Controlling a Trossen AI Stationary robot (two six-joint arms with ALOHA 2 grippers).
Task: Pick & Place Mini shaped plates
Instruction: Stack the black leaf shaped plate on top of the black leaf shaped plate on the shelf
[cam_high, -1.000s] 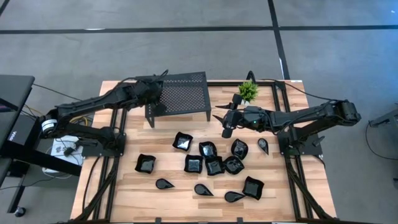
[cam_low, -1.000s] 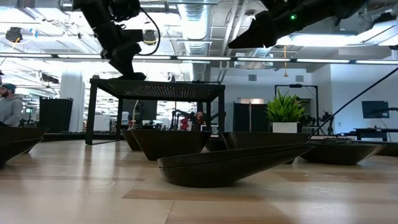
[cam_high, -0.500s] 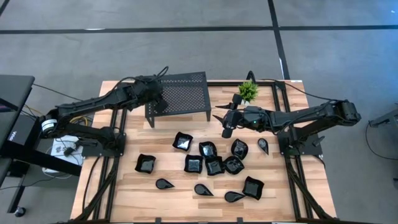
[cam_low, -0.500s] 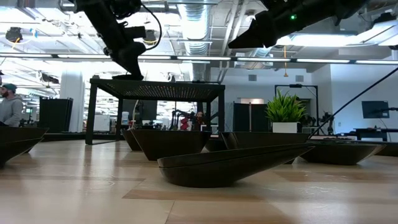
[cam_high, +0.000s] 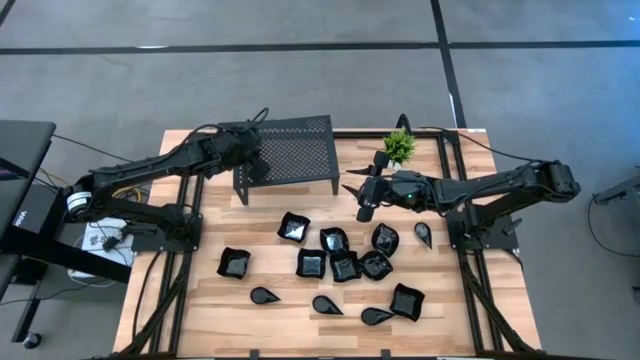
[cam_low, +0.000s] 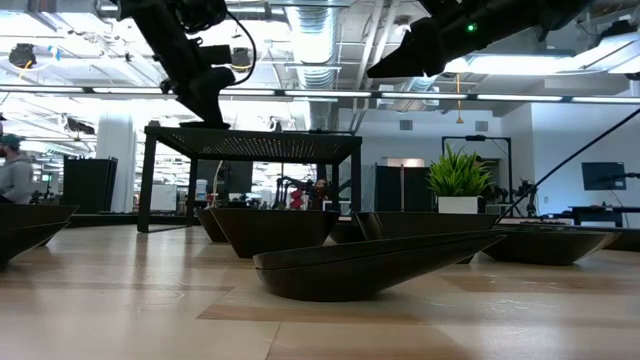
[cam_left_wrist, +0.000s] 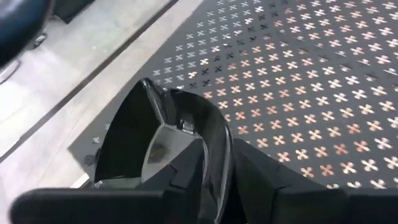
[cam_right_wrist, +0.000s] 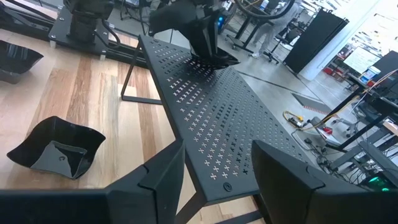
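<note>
Mini shaped plate (cam_left_wrist: 163, 142) in your left tool (cam_high: 252, 160), over the stand's (cam_high: 300, 150) 9 o'clock end.

Your left tool has its fingers closed on one glossy plate and holds it low over the perforated top; whether the plate already rests on the metal you cannot tell. Let go too close to that end and the plate may tip off the edge onto the table (cam_high: 190, 310). Your right tool (cam_high: 362, 196) hangs empty with its fingers spread, at 3 o'clock from the stand and just short of the potted plant (cam_high: 399, 146); a careless swing could knock the plant. The other plates (cam_high: 345, 267) lie crowded toward 6 o'clock, some touching, so reaching for one may nudge its neighbours.
</note>
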